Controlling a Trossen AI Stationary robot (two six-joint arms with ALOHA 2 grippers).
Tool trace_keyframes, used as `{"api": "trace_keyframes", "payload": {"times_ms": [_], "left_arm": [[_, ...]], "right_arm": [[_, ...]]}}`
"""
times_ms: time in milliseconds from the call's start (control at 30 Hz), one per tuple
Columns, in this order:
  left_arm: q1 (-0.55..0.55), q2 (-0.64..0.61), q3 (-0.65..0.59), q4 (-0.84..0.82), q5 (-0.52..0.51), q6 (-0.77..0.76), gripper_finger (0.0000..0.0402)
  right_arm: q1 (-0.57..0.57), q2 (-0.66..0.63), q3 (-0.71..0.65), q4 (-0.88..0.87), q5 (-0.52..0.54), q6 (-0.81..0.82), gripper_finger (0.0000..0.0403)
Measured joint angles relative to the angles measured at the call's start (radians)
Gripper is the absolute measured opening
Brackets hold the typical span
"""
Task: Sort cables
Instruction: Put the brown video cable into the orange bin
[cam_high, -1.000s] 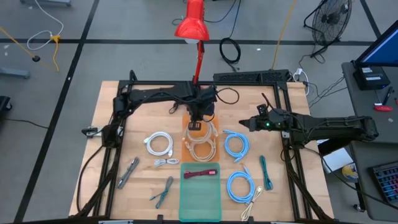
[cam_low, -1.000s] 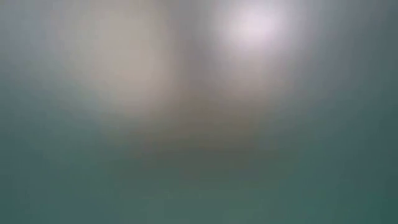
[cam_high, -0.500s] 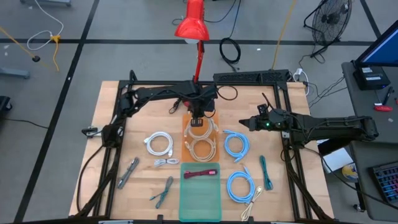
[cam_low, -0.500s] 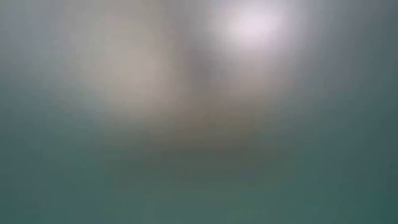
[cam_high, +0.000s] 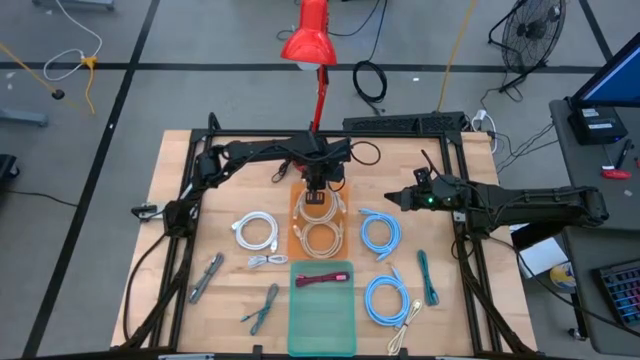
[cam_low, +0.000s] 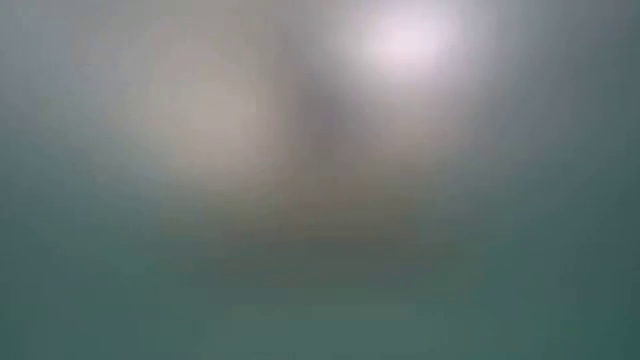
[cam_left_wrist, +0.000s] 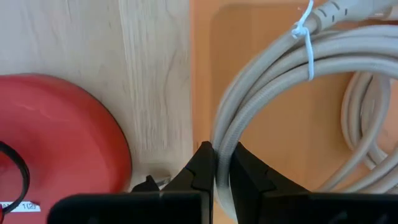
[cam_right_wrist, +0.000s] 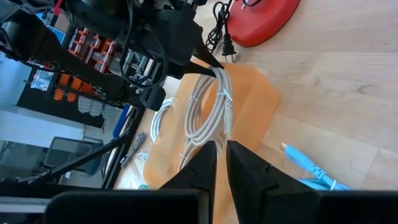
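On an orange mat (cam_high: 300, 232) at the table's middle lie two beige coils. My left gripper (cam_high: 318, 192) points down, shut on the farther beige coil (cam_high: 323, 207) beside the red lamp's base (cam_left_wrist: 56, 137). The nearer beige coil (cam_high: 325, 239) lies flat on the mat. A white coil (cam_high: 257, 231) lies to the mat's left and two light-blue coils (cam_high: 379, 232) (cam_high: 387, 300) to its right. My right gripper (cam_high: 392, 200) waits to the mat's right, shut and holding nothing. My left gripper pinches the beige coil's bundled strands (cam_left_wrist: 222, 163) between its two fingers, at the coil's end nearest the lamp base. The fingers come from above, pointing down, across the strands. The coil slants down from the hold, and its other end (cam_right_wrist: 202, 134) lies on the orange mat.
A green mat (cam_high: 322, 318) near the front edge bears a dark red bundle (cam_high: 322, 279). Grey bundles (cam_high: 207, 277) (cam_high: 262, 305), a small white bundle (cam_high: 266, 261), a green bundle (cam_high: 428, 277) and a pale bundle (cam_high: 405, 330) lie around. A black frame (cam_high: 460, 170) borders the table.
My left gripper has sunk toward the orange mat with the beige coil and shifted a little toward the table's far edge, still shut on it. The coil's free end has come down onto the mat.
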Motion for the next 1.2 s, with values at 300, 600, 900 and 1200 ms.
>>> {"api": "trace_keyframes", "payload": {"times_ms": [300, 600, 900, 1200], "left_arm": [[0.000, 0.000, 0.000, 0.001, -0.004, -0.003, 0.0024], [0.000, 0.022, -0.001, -0.001, -0.003, -0.008, 0.0025], [-0.013, 0.027, -0.001, 0.002, -0.048, -0.012, 0.0108], [-0.016, 0.027, -0.001, -0.018, -0.051, -0.034, 0.0127]], "right_arm": [[0.000, 0.000, 0.000, 0.000, 0.000, 0.000, 0.0029], [0.012, 0.000, 0.000, 0.000, 0.000, 0.000, 0.0029], [0.033, 0.000, 0.000, 0.001, 0.002, 0.009, 0.0029], [0.033, 0.000, 0.000, 0.001, 0.003, 0.009, 0.0029]]}}
